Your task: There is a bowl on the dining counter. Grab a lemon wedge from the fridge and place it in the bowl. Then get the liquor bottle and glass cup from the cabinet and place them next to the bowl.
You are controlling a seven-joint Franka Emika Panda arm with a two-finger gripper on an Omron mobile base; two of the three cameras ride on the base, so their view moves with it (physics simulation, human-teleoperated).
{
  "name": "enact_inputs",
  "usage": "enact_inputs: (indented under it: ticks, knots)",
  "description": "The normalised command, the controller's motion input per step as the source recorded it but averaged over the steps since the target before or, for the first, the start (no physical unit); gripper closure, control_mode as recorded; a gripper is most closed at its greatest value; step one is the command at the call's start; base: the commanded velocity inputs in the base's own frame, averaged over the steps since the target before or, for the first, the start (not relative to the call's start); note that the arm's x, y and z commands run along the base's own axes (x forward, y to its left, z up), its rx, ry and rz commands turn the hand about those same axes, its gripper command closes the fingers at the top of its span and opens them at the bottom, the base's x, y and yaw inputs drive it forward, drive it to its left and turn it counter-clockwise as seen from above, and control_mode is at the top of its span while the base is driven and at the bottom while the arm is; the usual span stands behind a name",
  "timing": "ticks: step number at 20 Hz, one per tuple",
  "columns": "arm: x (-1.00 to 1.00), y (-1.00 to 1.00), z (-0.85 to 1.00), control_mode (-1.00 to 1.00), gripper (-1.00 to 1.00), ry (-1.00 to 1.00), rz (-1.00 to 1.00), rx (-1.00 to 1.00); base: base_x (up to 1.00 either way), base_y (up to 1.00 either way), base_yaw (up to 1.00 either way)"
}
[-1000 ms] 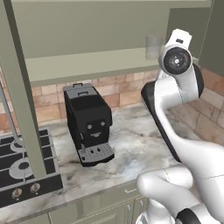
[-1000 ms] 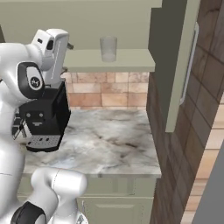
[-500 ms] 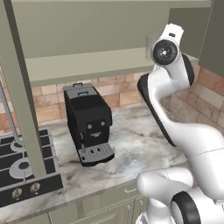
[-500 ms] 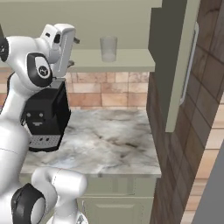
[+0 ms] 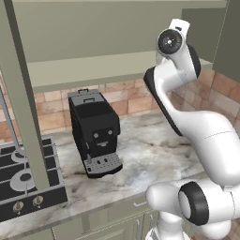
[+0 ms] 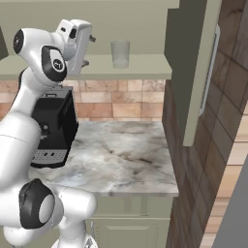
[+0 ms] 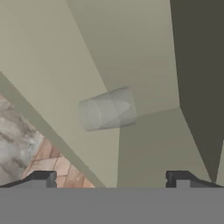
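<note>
With our gripper raised to shelf height and its jaws spread wide and empty, we see the glass cup standing upright on the cabinet shelf, straight ahead along the fingers but well apart. Nothing is in the cup; no bottle shows beside it. Below sits a black coffee machine.

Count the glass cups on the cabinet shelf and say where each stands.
1. The glass cup stands upright on the cabinet shelf, straight ahead of the open tool. The arm may hide other shelf items.
</note>
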Motion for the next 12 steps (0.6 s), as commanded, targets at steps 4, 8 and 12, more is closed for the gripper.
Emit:
enact_inputs:
  ticks: [4,8,12]
  knots:
    - [0.37,-0.10,0.00,-1.00,-1.00,0.00,0.00,0.00,0.00,0.00,0.00]
    - [0.32,-0.17,0.00,-1.00,-1.00,0.00,0.00,0.00,0.00,0.00,0.00]
    - [0.26,-0.20,-0.04,-1.00,-1.00,0.00,-0.01,0.00,0.00,0.00,0.00]
